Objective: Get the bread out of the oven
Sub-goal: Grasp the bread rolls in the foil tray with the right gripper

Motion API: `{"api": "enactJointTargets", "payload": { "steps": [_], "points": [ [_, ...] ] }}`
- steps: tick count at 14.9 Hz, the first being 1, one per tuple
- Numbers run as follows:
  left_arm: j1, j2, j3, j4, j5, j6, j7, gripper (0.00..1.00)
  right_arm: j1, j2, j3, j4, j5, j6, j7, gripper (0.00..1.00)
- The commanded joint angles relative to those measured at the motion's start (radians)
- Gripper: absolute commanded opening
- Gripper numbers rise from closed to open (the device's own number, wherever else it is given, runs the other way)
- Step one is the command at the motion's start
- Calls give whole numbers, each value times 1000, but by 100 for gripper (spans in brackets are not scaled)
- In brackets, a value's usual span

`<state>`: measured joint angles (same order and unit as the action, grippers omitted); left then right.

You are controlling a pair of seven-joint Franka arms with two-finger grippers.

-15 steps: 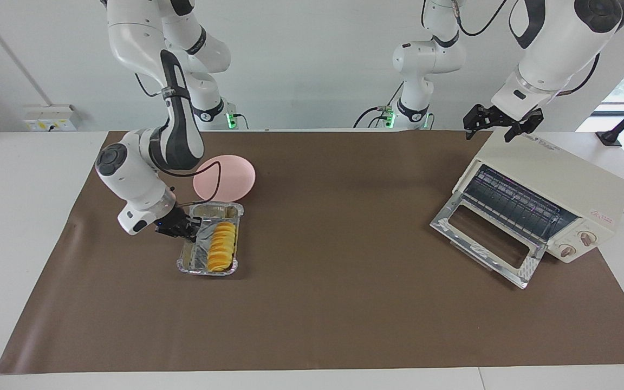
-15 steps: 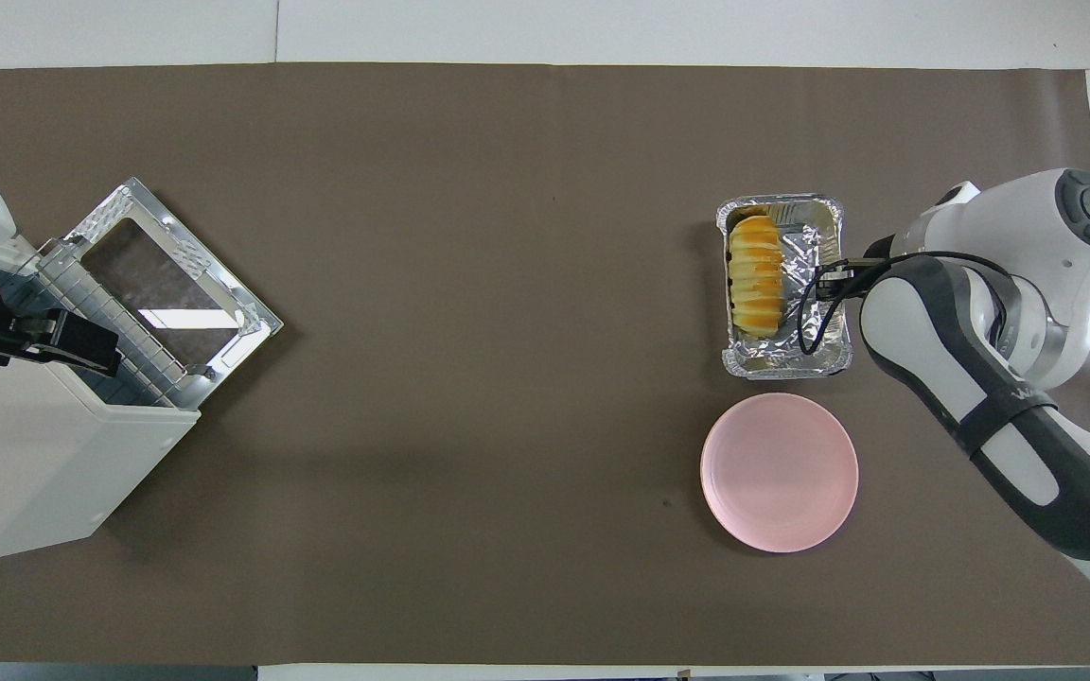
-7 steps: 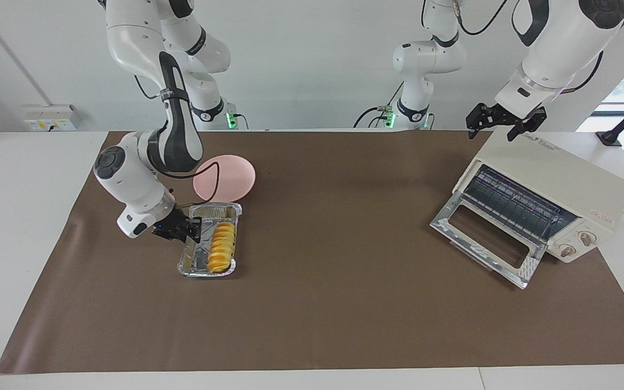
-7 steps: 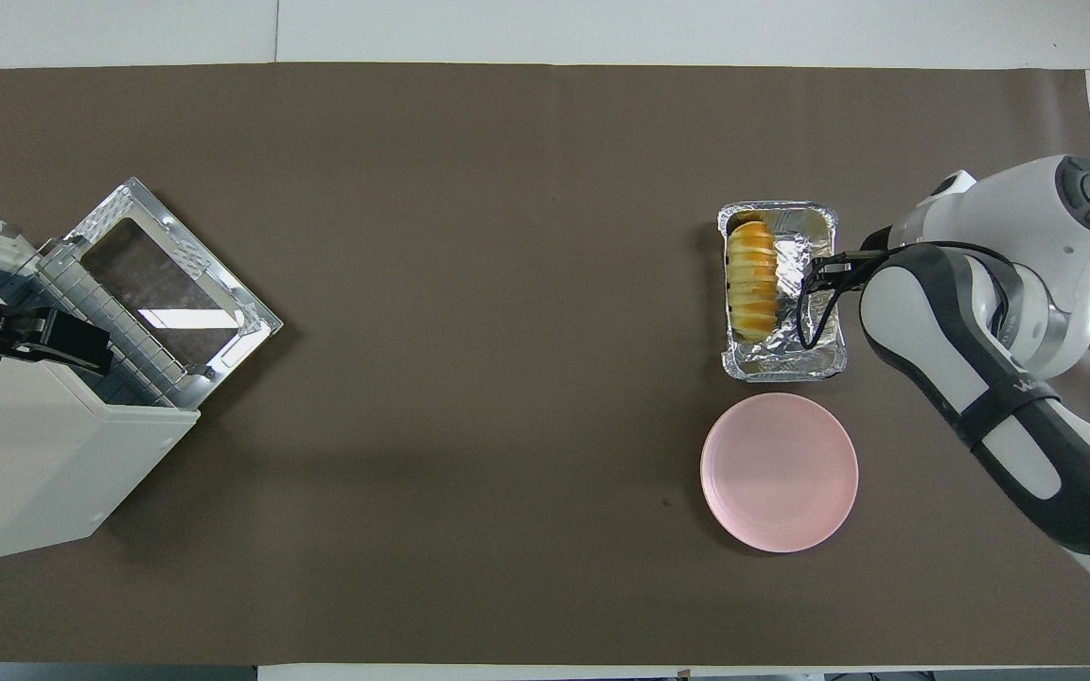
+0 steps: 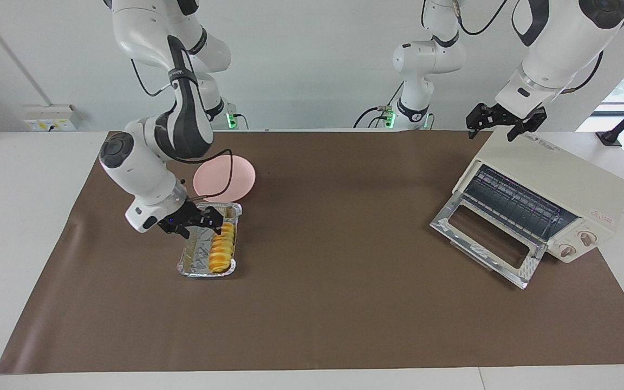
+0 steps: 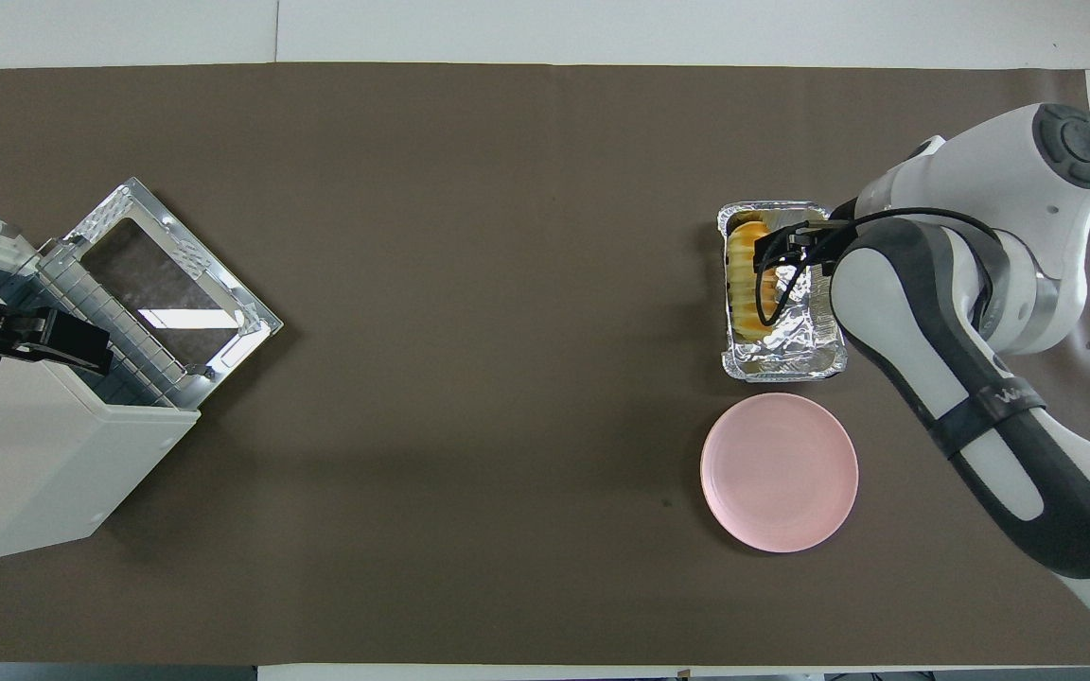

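The bread (image 5: 221, 250) lies in a silver foil tray (image 5: 195, 254) on the brown mat, toward the right arm's end of the table. It also shows in the overhead view (image 6: 749, 307), in the tray (image 6: 796, 340). My right gripper (image 5: 215, 221) hovers open just over the bread, apparently not touching it; it also shows in the overhead view (image 6: 764, 253). The oven (image 5: 556, 173) stands at the left arm's end, its door (image 5: 485, 238) open and its rack bare. My left gripper (image 5: 499, 130) waits open over the oven's top.
A round pink plate (image 5: 236, 176) lies beside the tray, nearer to the robots; it also shows in the overhead view (image 6: 779, 471). The right arm's cable hangs over the tray. The brown mat (image 5: 344, 303) covers the table between the tray and the oven.
My right gripper has left the tray's rim, risen and swung over the bread. The tray has stayed in place. The left gripper has stayed still.
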<state>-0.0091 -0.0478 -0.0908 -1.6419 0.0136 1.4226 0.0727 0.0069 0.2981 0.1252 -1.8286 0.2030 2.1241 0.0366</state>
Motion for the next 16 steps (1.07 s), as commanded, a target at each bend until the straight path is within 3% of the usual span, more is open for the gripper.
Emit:
{"api": "enactJointTargets", "payload": {
  "steps": [1,9,16],
  "points": [
    [1,-17,3,-10,-12,15,-10,100,8,1,1,-58,-28,57,31,97],
    [1,-17,3,-10,-10,15,-10,100,-1,3,1,-127,-27,117,31,95],
    [1,-17,3,-10,-12,15,-10,100,-1,-2,2,-161,-25,151,37,73]
  ]
}}
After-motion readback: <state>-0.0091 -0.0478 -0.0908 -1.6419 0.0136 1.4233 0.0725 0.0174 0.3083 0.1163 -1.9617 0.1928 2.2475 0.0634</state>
